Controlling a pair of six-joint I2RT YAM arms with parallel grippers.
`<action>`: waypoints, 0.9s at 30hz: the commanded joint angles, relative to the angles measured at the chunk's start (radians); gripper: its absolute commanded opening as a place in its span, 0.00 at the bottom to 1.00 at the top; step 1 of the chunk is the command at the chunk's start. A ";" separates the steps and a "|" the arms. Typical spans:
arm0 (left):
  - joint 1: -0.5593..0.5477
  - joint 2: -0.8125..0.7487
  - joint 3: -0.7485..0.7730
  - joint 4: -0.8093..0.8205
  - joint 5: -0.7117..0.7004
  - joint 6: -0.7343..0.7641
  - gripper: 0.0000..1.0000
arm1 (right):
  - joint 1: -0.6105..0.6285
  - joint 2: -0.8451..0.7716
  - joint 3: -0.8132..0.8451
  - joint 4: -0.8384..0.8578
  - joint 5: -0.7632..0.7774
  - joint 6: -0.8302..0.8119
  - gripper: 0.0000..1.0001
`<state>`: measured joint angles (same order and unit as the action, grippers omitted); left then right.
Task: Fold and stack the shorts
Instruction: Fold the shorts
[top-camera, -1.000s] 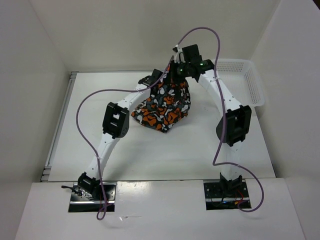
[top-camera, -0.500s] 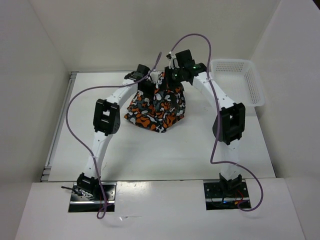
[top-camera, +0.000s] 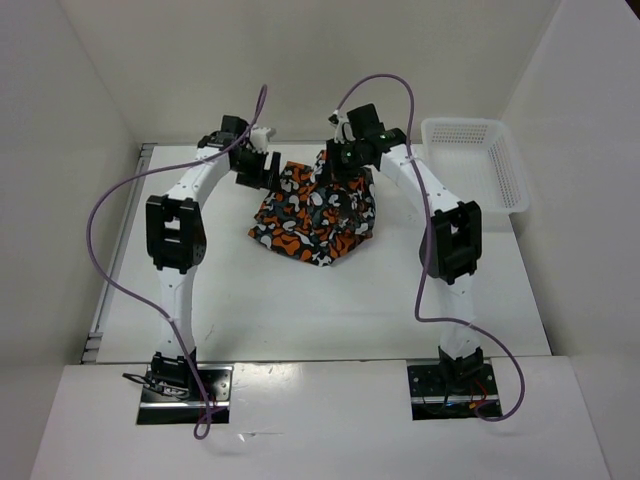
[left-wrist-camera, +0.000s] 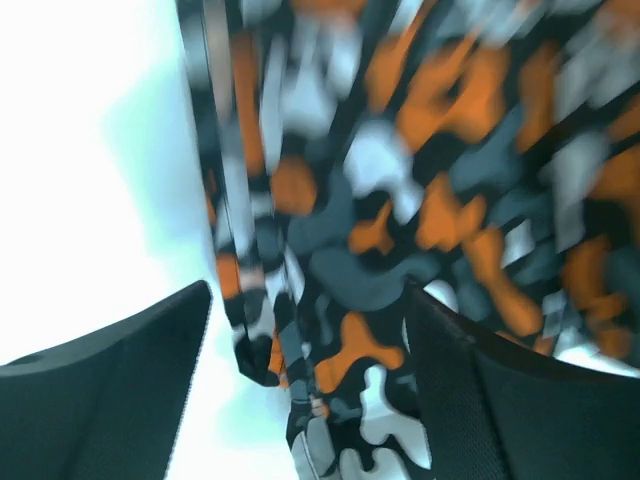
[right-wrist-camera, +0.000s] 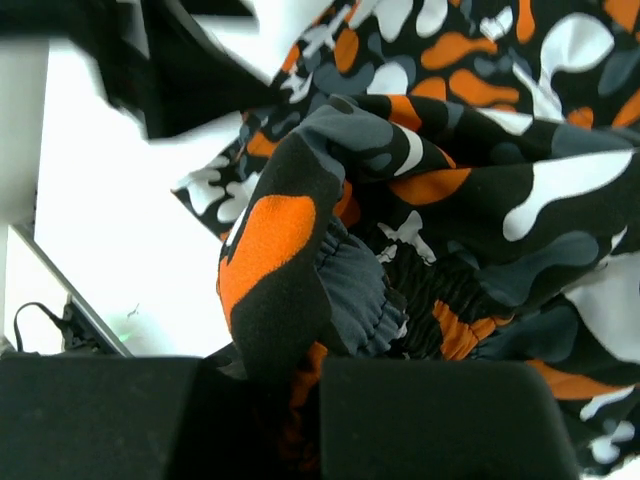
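Note:
The shorts (top-camera: 315, 212), printed in orange, black, grey and white blotches, lie bunched at the back middle of the white table (top-camera: 300, 300). Their right part is lifted. My right gripper (top-camera: 342, 165) is shut on a fold of their gathered waistband, seen up close in the right wrist view (right-wrist-camera: 305, 365), where the shorts (right-wrist-camera: 450, 150) hang below it. My left gripper (top-camera: 257, 170) sits just left of the shorts' upper left corner. In the left wrist view it (left-wrist-camera: 310, 295) is wide open, with an edge of the shorts (left-wrist-camera: 400, 180) lying between and beyond the fingers.
A white plastic mesh basket (top-camera: 515, 190) stands at the table's back right corner. White walls close in the table at the back and on both sides. Purple cables loop above both arms.
My left gripper has swung left, from on top of the shorts to their left edge. The shorts have spread out to the left and sunk lower. My right gripper has shifted slightly left, still holding them.

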<state>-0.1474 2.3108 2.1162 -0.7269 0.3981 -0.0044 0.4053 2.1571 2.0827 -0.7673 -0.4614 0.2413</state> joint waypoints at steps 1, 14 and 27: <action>0.003 0.019 -0.149 -0.025 0.034 0.004 0.83 | -0.002 0.055 0.106 0.023 -0.031 0.003 0.00; -0.027 0.058 -0.367 0.092 0.280 0.004 0.24 | 0.128 0.263 0.304 0.051 -0.117 0.056 0.06; 0.003 0.009 -0.440 0.129 0.268 0.004 0.30 | 0.188 0.270 0.502 0.017 -0.203 -0.039 0.92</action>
<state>-0.1490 2.3112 1.7100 -0.5571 0.7837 -0.0357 0.5789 2.5015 2.4729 -0.7776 -0.6060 0.2562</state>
